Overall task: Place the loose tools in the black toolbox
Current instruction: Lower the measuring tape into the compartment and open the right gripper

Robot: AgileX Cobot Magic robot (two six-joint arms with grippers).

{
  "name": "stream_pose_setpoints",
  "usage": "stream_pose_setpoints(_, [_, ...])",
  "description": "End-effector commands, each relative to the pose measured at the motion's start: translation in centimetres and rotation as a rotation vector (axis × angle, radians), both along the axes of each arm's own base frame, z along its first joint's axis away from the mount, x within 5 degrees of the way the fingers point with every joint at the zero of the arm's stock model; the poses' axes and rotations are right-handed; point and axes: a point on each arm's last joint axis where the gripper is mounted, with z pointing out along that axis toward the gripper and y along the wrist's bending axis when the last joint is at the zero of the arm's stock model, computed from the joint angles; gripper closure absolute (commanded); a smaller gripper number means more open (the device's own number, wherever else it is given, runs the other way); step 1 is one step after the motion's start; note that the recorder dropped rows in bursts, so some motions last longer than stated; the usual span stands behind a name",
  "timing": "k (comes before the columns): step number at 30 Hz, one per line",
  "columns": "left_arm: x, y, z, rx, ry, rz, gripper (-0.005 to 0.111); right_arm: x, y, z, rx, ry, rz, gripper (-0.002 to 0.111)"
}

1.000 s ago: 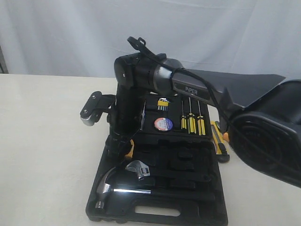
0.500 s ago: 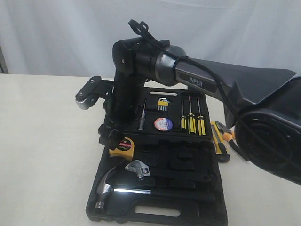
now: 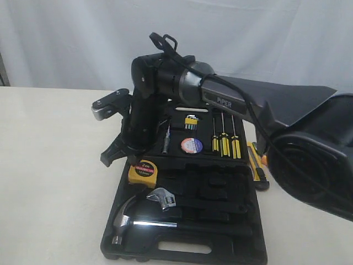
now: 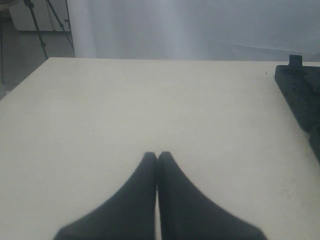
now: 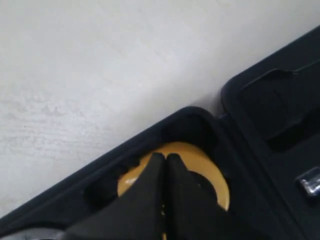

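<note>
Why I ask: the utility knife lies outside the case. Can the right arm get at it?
Probably yes: the utility knife lies uncovered on the table beside the toolbox, on that arm's side; its shut fingers are empty.

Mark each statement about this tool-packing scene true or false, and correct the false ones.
1. The tape measure lies in the toolbox. True.
2. The right tool grips the tape measure. False: it is shut and empty.
3. The knife is in the toolbox. False: it lies on the table beside it.
4. The tape roll sits in the toolbox. True.
5. The left tool is open. False: it is shut.
</note>
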Motion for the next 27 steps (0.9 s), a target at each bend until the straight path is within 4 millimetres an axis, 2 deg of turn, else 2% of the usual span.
stream_pose_setpoints(1, [0.0,0.0,0.0,-0.005,-0.005,-0.003,0.107,0.0,0.4,-1.6,0.017,0.054,-0.036,0.109])
stream_pose_setpoints(4, [0.0,0.0,0.0,-0.005,-0.005,-0.003,0.107,-0.2,0.4,-2.9,0.012,0.105,-0.039,0.109])
stream_pose_setpoints(6, [0.0,0.0,0.0,-0.005,-0.005,-0.003,0.107,-0.2,0.4,-3.1,0.011,0.108,-0.039,0.109])
stream_pose_setpoints(19, [0.0,0.0,0.0,-0.005,-0.005,-0.003,0.107,-0.2,0.4,-2.9,0.010,0.105,-0.031,0.109])
stream_pose_setpoints(22, [0.0,0.0,0.0,-0.005,-0.005,-0.003,0.107,-0.2,0.4,-2.3,0.014,0.092,-0.031,0.109])
stream_pose_setpoints(27, [0.0,0.0,0.0,-0.005,-0.005,-0.003,0.107,-0.3,0.2,-0.1,0.008,0.045,-0.018,0.109])
